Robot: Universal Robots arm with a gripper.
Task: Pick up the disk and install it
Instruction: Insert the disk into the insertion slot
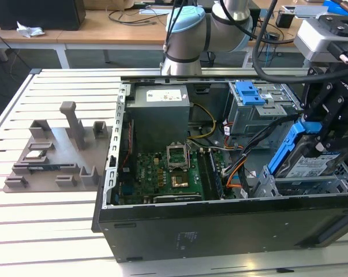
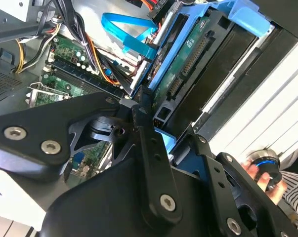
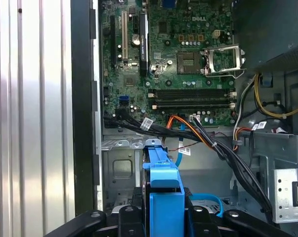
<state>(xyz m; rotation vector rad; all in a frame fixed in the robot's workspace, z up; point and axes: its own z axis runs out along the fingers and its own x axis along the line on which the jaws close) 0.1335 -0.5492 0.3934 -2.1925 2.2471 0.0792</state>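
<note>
**Pincer clamped on the disk above the case**

The pincer [image 1: 317, 134] grips the disk [image 1: 310, 163] by its blue bracket. From the exterior view's left: grey fixture [image 1: 58, 151] on the bench [image 1: 23, 231], motherboard [image 1: 162, 176], then the disk, tilted on edge, long axis sloping into the open case [image 1: 220, 228].

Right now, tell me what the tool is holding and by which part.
The tool holds the disk, gripped by one end of its blue bracket, tilted over the metal bay inside the computer case.
</note>
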